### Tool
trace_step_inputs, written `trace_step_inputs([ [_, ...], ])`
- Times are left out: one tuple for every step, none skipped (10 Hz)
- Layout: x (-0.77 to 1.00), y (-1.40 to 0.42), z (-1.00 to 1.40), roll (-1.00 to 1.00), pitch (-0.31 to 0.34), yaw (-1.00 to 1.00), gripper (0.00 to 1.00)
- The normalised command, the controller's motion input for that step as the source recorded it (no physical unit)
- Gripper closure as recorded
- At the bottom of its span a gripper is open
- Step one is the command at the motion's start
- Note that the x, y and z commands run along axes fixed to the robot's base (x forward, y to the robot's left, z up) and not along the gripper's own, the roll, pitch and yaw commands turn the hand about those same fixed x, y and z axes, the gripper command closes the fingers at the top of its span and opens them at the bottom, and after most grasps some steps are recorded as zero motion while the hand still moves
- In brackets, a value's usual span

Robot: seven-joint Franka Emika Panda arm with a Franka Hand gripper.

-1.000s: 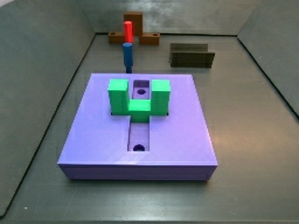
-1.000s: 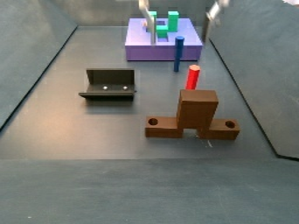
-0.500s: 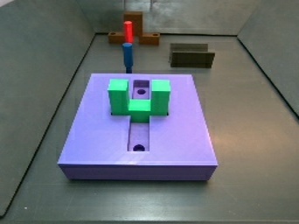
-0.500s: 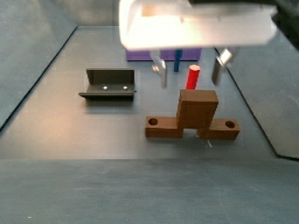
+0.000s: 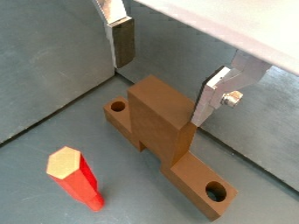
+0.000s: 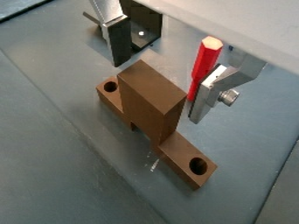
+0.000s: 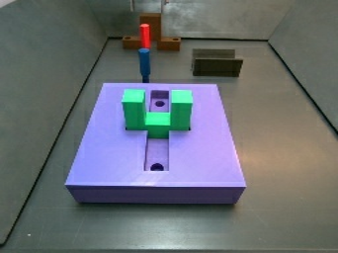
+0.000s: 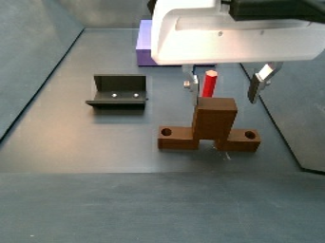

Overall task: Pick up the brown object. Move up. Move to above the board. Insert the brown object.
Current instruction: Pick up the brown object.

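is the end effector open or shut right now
Open. In both wrist views the end effector has its fingers spread either side of the brown object, with visible gaps and neither pad touching it. Nothing is held.

The gripper point(image 5: 163, 72) hangs over the brown object point(image 5: 162, 131), fingers either side; the peg point(image 5: 76, 175) stands just beside.

A dark grey, matte floor point(image 7: 284, 188) fills the enclosure. Slanted grey walls point(image 7: 53, 25) rise at its sides and back, meeting it along thin dark seams. Lighting is soft and even.
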Motion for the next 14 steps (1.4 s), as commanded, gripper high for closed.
trace_step_inputs([
  [0.08,0.00,-0.23,-0.13,-0.030,0.00,0.00],
  [0.00,0.00,-0.22,-0.12,-0.037,-0.01,0.00],
  [0.00,0.00,-0.25,-0.12,-0.044,-0.02,0.00],
  [0.00,0.07,-0.32,-0.10,-0.059,-0.05,0.00],
  [0.00,0.05,-0.33,-0.10,-0.057,-0.04,0.00],
  [0.00,0.06,-0.41,-0.05,-0.044,-0.09,0.00],
  [0.00,0.06,-0.37,-0.04,-0.027,-0.10,0.00],
  [0.00,0.00,0.00,-0.01,0.000,0.00,0.00],
  [0.00,0.00,0.00,0.00,0.000,0.00,0.00],
  [0.00,0.00,0.00,0.00,0.000,0.00,1.00],
  [0.00,0.00,0.00,0.00,0.000,0.00,1.00],
  [0.00,0.00,0.00,0.00,0.000,0.00,1.00],
  [0.00,0.00,0.00,0.00,0.000,0.00,1.00],
  [0.00,0.00,0.00,0.00,0.000,0.00,1.00],
])
